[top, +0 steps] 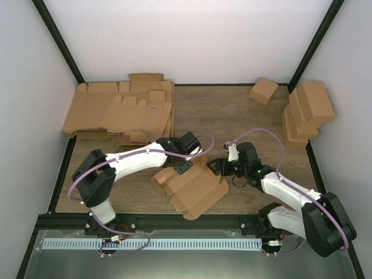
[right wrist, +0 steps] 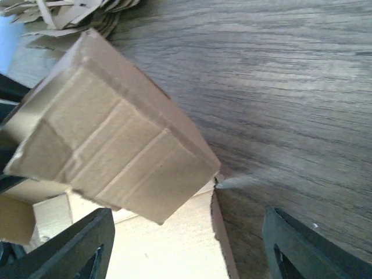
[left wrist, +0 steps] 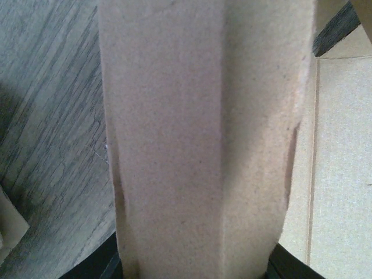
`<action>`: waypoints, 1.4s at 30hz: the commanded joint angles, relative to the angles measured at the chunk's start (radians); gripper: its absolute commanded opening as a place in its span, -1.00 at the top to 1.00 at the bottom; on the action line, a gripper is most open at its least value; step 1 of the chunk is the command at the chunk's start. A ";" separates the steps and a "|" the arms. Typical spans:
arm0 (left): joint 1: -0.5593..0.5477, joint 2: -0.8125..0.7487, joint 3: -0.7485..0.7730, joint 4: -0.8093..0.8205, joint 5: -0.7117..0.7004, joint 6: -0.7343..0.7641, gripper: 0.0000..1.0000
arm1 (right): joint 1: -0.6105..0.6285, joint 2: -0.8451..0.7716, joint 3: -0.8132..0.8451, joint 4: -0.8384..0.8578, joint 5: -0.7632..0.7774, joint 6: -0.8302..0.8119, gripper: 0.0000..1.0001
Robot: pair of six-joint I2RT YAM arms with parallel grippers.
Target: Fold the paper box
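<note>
- Near the front middle of the table, the paper box is lying half formed between the two arms. Its base panel is resting flat on the wood and one side is standing up at the left.
- At that raised side, the left gripper is clamping a cardboard flap. In the left wrist view the flap is filling the space between the dark fingers.
- Opposite it, the right gripper is hovering with its fingers spread apart and nothing between them. The raised wall is sitting just ahead of it, above the flat base panel.
- Step in hand, as judged: the left arm is anchoring the box while the right arm is positioning itself to lift or press the next wall.
- Doing this well is likely depending on three things: bending along the pre-creased score lines, pushing near the crease and not at the free edge, and holding the anchored flap steady so the base is not sliding on the wood.
- A likely risk is the thin board buckling or the standing wall springing open if the clamp is loosening early.
- No brand, label or readable writing is showing on the plain brown cardboard.
- At the back, flat blanks are lying stacked at the left and folded boxes are sitting at the right, well apart from the work.
</note>
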 commanded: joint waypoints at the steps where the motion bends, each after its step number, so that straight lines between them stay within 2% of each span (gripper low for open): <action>1: 0.000 -0.004 -0.010 -0.016 -0.012 0.004 0.24 | -0.007 -0.071 0.011 -0.052 -0.069 0.009 -0.35; 4: 0.001 -0.003 -0.008 -0.016 -0.009 0.004 0.24 | -0.007 -0.094 0.029 -0.101 -0.129 0.019 -0.04; 9: 0.000 -0.003 -0.002 -0.018 -0.008 0.006 0.24 | -0.007 -0.076 0.016 -0.116 -0.217 0.045 0.32; 15: 0.000 -0.001 0.001 -0.019 -0.006 0.006 0.24 | -0.007 -0.004 -0.006 -0.083 -0.187 0.061 0.48; 20: 0.000 -0.005 -0.003 -0.018 -0.007 0.009 0.24 | -0.007 0.082 0.009 -0.067 -0.061 0.093 0.74; 29: -0.003 -0.013 -0.005 -0.014 0.005 0.021 0.25 | -0.007 0.184 -0.047 0.065 -0.001 0.129 0.85; 34: -0.012 -0.011 0.002 -0.013 0.010 0.032 0.24 | -0.007 0.226 -0.038 0.075 0.002 0.143 0.86; 39: -0.019 -0.015 0.008 -0.013 0.019 0.030 0.24 | -0.007 0.283 -0.036 0.111 -0.033 0.171 0.98; 42: -0.018 -0.031 0.005 -0.001 0.046 0.014 0.25 | -0.007 0.312 -0.042 0.141 -0.056 0.181 0.99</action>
